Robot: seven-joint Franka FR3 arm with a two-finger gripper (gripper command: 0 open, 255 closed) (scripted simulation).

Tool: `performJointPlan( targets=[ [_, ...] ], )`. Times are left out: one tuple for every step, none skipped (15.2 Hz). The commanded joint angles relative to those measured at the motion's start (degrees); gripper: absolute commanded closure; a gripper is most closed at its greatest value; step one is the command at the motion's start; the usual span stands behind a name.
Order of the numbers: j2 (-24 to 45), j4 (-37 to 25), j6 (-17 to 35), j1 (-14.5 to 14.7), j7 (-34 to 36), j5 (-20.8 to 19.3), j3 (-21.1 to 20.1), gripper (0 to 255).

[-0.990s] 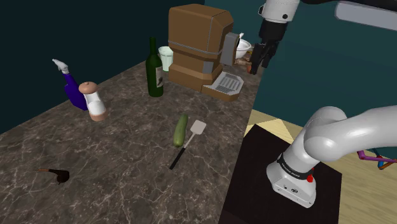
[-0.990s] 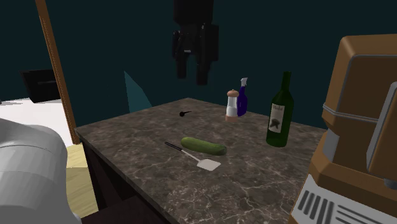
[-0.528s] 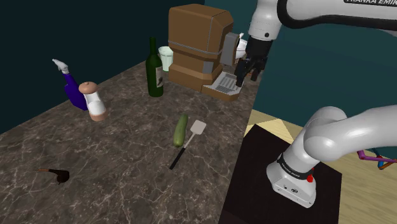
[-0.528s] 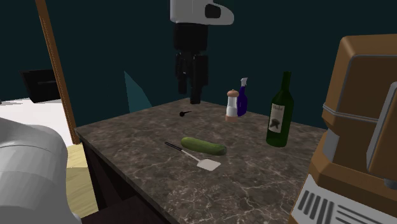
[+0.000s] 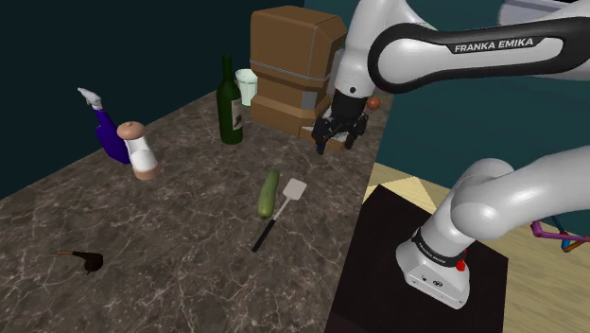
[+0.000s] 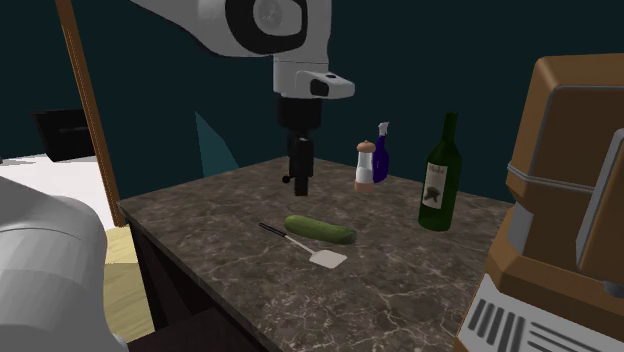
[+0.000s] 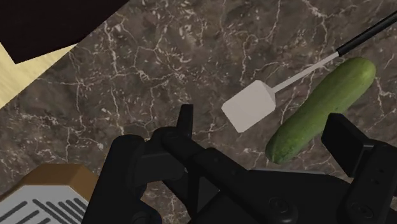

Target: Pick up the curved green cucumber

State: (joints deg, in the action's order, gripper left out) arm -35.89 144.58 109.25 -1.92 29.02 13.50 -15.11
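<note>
Claw (image 5: 335, 144) hangs wide and empty near the tabletop's (image 5: 170, 270) edge; open surface lies beyond the smooth, slightly curved green cucumber (image 5: 269, 193).

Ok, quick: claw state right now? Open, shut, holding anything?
Claw: open, holding nothing. The cucumber lies untouched on the countertop.
</note>
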Motion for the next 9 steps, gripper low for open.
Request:
performJointPlan(
  targets=[
    [3.1, 0.4, 4.5, -0.3, 4.0, 1.5, -2.4, 0],
    [4.7, 0.6, 6.7, -0.5, 5.8, 2.0, -3.5, 0],
    [6.5, 0.6, 9.0, -0.7, 7.7, 2.5, -4.6, 0],
    [8.3, 0.6, 11.2, -1.0, 9.6, 2.9, -5.7, 0],
    [10.3, 0.4, 13.4, -1.3, 11.5, 3.1, -6.8, 0],
    [12.3, 0.1, 15.6, -1.6, 13.4, 3.3, -7.9, 0],
    [14.4, -0.2, 17.8, -2.0, 15.4, 3.3, -9.0, 0],
    [16.6, -0.7, 20.0, -2.4, 17.4, 3.1, -10.1, 0],
    [18.9, -1.2, 22.1, -2.9, 19.6, 2.7, -11.1, 0]
  ],
)
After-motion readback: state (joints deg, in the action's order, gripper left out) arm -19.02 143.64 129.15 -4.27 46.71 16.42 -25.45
